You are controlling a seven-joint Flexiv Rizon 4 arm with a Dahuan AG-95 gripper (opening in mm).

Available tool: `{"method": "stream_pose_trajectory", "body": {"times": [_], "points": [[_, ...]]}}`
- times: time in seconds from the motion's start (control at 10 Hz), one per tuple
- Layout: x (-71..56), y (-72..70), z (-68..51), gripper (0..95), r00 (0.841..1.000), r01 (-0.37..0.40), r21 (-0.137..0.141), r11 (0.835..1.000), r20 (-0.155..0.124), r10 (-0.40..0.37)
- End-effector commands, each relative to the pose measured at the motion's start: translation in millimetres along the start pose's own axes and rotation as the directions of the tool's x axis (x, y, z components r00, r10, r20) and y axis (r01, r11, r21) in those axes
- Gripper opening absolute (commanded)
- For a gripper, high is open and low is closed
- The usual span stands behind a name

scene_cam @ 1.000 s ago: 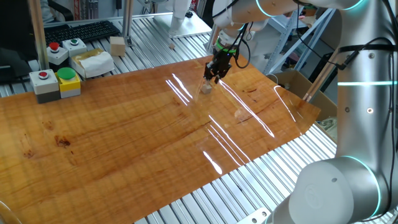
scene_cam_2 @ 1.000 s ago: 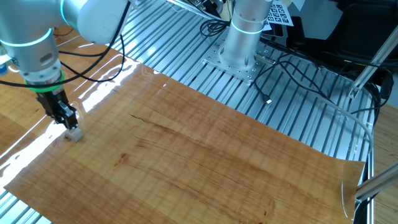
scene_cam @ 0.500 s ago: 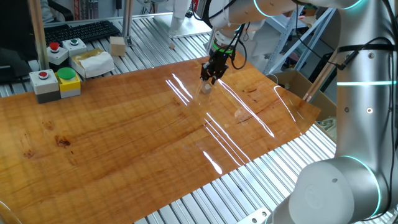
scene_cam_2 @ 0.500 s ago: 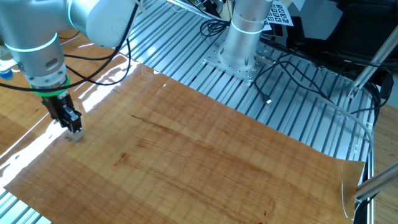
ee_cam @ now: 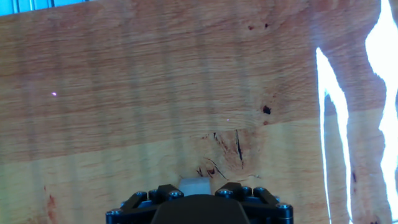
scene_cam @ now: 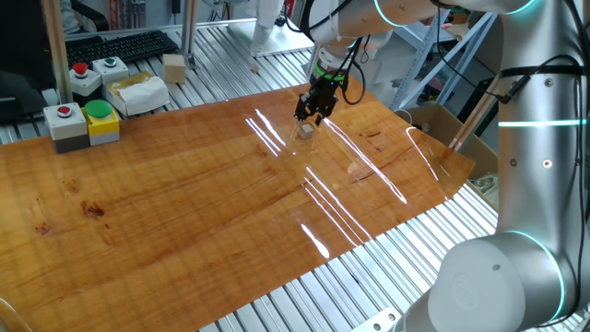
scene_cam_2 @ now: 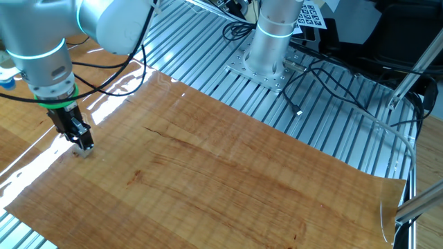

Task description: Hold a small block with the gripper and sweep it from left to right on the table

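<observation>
The small block [scene_cam: 301, 131] is a tiny pale cube lying on the glossy orange-brown table [scene_cam: 203, 203], near its far edge. My gripper [scene_cam: 308, 114], black with a green ring above it, hangs right over the block with its fingertips low around it. In the other fixed view the gripper [scene_cam_2: 85, 144] covers most of the block [scene_cam_2: 84, 151]. In the hand view the block [ee_cam: 194, 186] sits between the two black fingers [ee_cam: 237, 190], with a thin gap at one side. The jaws stand narrowly open around the block.
Three grey button boxes [scene_cam: 81, 120], a yellow one and a white packet [scene_cam: 136, 92] stand at the table's far left corner, with a larger pale wooden block [scene_cam: 174, 67] behind them. Ribbed aluminium slats [scene_cam_2: 311, 104] surround the board. Cables [scene_cam_2: 325, 90] lie near the arm's base [scene_cam_2: 270, 41].
The gripper has shifted slightly sideways over the block. The block has stayed where it was on the table.
</observation>
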State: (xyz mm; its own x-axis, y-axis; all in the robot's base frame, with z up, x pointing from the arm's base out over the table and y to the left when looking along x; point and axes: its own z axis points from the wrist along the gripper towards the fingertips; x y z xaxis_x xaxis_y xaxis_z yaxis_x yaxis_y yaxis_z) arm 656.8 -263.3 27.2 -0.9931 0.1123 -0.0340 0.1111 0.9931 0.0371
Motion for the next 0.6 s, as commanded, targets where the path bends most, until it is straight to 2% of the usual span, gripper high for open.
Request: {"method": "stream_pose_trajectory", "body": {"times": [0.1,0.6], "points": [[-0.6,-0.4,2.5,38.0,1.000,0.000,0.001,1.000,0.001,0.000],[2.3,-0.3,11.4,38.0,1.000,0.000,0.003,1.000,0.002,0.000]]}}
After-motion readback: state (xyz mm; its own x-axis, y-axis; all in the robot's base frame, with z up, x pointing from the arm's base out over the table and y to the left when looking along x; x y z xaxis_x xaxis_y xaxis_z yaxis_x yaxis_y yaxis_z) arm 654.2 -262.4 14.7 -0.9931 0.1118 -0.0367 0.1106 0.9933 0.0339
